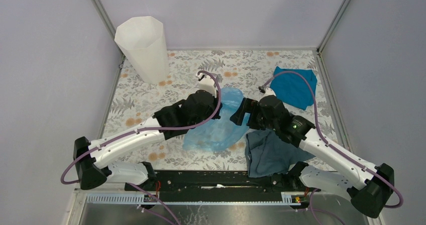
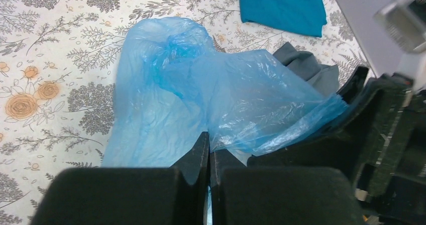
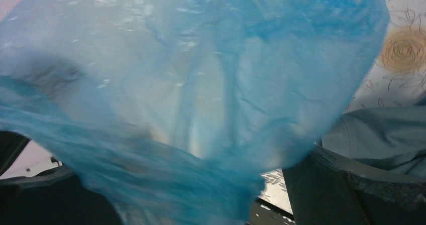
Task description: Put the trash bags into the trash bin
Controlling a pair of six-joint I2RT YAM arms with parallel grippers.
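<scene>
The trash bag is a thin light-blue film hanging above the flowered table between my two arms. In the left wrist view my left gripper is shut on an edge of the trash bag, and the film runs down between the closed jaws. My right gripper faces the left one from the right. Its jaws stand wide apart and open in the right wrist view, with the bag draped loosely across the gap. The tall white trash bin stands upright at the far left corner, well apart from both grippers.
A teal cloth lies at the far right of the table. A grey-blue cloth lies under the right arm by the near edge. Grey walls and metal posts enclose the table on three sides.
</scene>
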